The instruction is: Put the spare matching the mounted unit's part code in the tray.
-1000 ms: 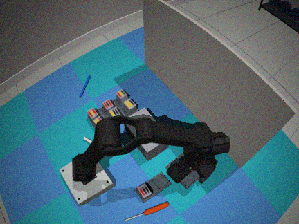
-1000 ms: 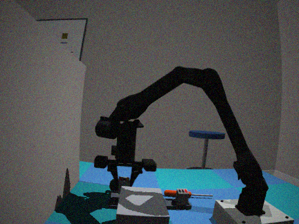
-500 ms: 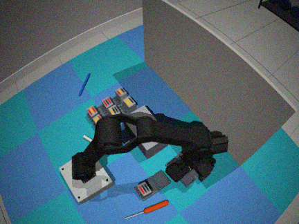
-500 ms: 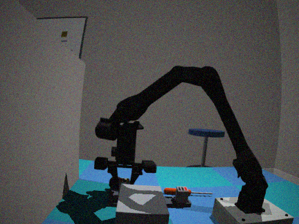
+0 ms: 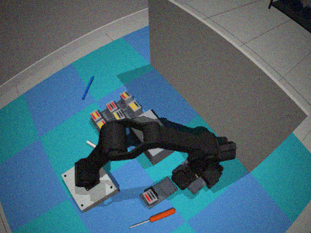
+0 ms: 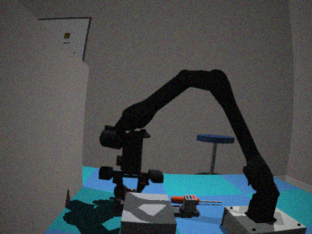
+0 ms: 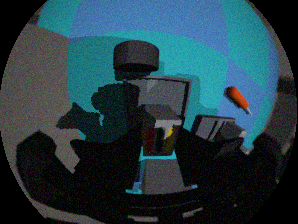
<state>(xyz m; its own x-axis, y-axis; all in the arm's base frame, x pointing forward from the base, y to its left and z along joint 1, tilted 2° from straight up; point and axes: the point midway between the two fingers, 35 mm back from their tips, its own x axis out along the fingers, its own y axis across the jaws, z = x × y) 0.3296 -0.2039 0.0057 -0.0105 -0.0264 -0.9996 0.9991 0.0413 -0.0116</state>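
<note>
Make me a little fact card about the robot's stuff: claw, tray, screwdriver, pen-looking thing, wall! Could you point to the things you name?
Claw point(image 5: 197, 177) point(image 7: 156, 124): shut on a spare unit point(image 7: 160, 136)
Tray: gray, under or near the held unit; can't tell if they touch
Screwdriver point(image 5: 162, 215) point(image 6: 178, 199) point(image 7: 237, 97): orange handle, lying on the mat
Pen-looking thing point(image 5: 88, 88): blue, lying on the mat
Wall point(image 5: 216, 79) point(image 6: 40, 126): tall, gray, standing beside the arm

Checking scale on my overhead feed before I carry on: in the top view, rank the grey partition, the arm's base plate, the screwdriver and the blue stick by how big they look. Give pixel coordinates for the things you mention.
Largest to smallest:
1. Partition point(image 5: 216, 90) point(image 6: 54, 126) point(image 7: 30, 65)
2. Base plate point(image 5: 83, 199) point(image 6: 236, 217)
3. Screwdriver point(image 5: 163, 215) point(image 6: 178, 199) point(image 7: 237, 96)
4. Blue stick point(image 5: 88, 88)
</note>
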